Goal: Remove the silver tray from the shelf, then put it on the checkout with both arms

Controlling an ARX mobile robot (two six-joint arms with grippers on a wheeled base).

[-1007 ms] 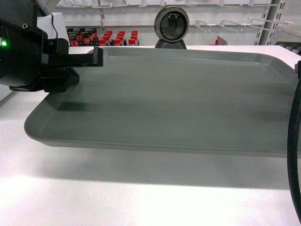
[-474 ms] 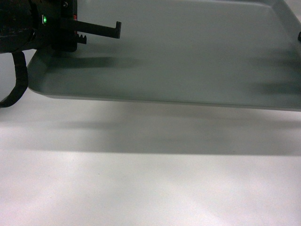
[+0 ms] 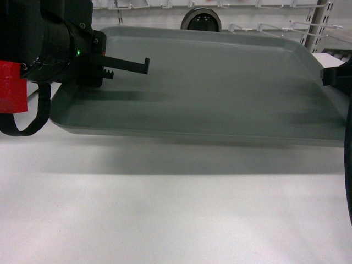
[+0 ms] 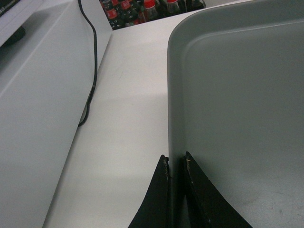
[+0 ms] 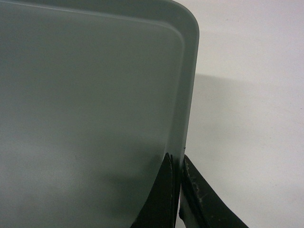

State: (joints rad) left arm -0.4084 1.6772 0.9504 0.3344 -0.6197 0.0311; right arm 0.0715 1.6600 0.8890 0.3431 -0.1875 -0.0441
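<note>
The silver tray [image 3: 209, 88] is a wide grey-silver tray held just above the white checkout [image 3: 165, 209], with its shadow on the counter below. My left gripper [image 3: 144, 65] is shut on the tray's left rim. In the left wrist view the rim of the tray [image 4: 237, 95] runs between the fingers of that gripper [image 4: 175, 159]. My right gripper [image 3: 330, 76] pinches the right rim. The right wrist view shows that gripper [image 5: 176, 156] clamped on the rim of the tray [image 5: 95, 95]. The checkout's round silver-rimmed device [image 3: 201, 19] peeks over the tray's far edge. The shelf is partly in view.
A raised white block [image 4: 38, 95] with a black cable [image 4: 92, 61] stands left of the counter [image 4: 133, 118]. Red-capped dark bottles [image 4: 142, 7] stand beyond the counter's far edge. White hooks [image 3: 308, 25] line the back wall. White counter [image 5: 247, 118] stretches right of the tray.
The head view dipped down and came back up. The tray now sits farther back over the counter, and both grippers keep their hold on its rims.
</note>
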